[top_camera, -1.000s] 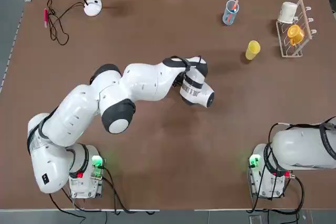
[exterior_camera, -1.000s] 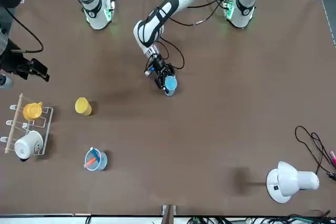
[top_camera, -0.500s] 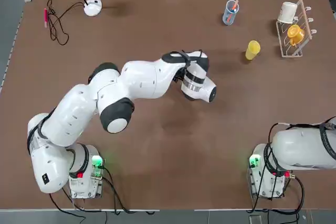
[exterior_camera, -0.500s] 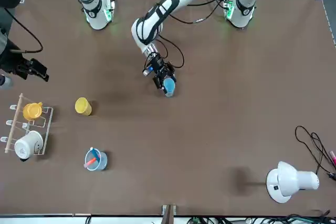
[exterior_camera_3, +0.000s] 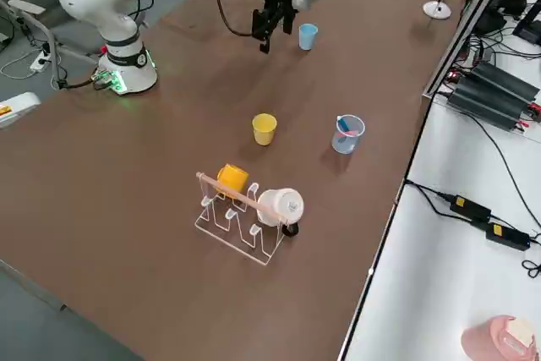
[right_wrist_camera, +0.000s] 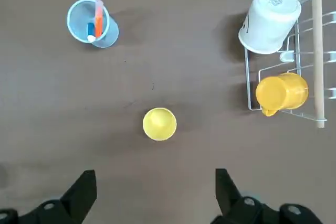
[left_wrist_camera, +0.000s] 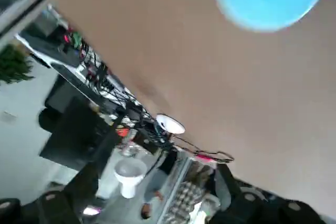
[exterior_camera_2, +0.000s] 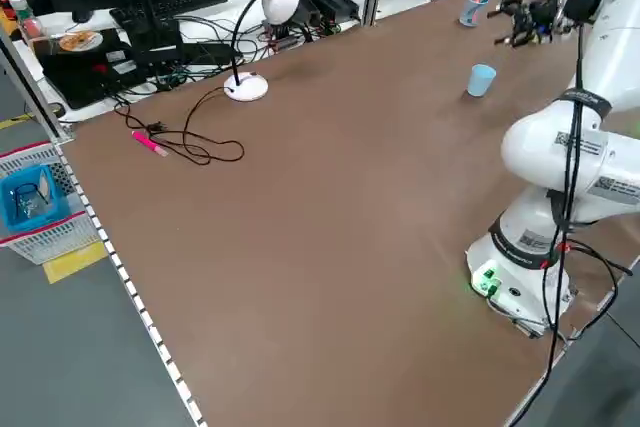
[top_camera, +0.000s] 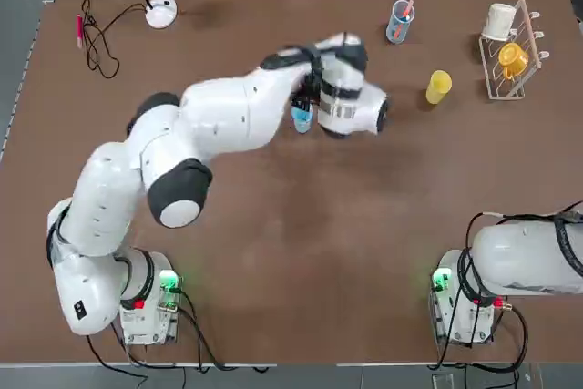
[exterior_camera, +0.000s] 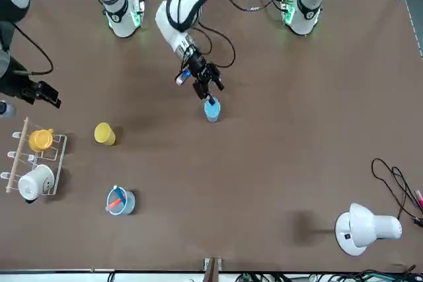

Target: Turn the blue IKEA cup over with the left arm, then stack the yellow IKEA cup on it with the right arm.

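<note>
Currently, going left to right as the top view is showing the table, a pink marker is lying by a loop of black cable near the far left corner, and a white lamp is standing just to the right of them. The left arm is reaching from its base at the near left toward the middle of the table, and its claw is hovering near the blue cup, with its 2 fingers standing wide apart and gripping nothing. The blue cup is standing alone on the table, mouth up, around the middle and somewhat toward the far side. Farther right, a clear bluish glass is standing near the far edge, holding 1 orange-pink stick and 1 blue one. The yellow cup is standing upright on the table, its open mouth facing up, nearer the robot than the glass and well apart from the blue cup. Beyond it to the right, a wire rack with a wooden rail is bearing 2 mugs: a white mug at its far end and an orange-yellow mug nearer the robot. The right arm is keeping to the right side, and its claw is hanging over the far right area, its 2 fingers spread apart, holding nothing.
</note>
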Tool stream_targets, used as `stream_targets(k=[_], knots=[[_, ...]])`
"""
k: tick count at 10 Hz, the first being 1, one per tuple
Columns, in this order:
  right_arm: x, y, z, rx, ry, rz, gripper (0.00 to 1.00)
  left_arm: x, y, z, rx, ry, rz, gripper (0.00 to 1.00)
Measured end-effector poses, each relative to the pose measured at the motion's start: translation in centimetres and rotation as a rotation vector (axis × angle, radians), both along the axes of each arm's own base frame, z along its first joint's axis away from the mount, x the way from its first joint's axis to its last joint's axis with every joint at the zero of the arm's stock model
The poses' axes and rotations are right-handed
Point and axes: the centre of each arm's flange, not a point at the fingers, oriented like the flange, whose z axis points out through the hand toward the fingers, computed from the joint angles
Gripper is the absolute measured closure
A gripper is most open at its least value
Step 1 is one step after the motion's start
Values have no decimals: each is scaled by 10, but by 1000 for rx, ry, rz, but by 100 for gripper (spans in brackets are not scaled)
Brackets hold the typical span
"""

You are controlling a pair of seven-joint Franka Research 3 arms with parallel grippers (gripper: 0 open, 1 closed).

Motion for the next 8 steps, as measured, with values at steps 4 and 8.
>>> stream_targets(k=[4, 8], knots=[[-4, -5, -78, 1, 20, 4, 0, 147, 176, 207, -603, 101, 365, 1], [-9, -9, -165, 8, 78, -2, 0, 211, 367, 291, -963, 95, 692, 1]])
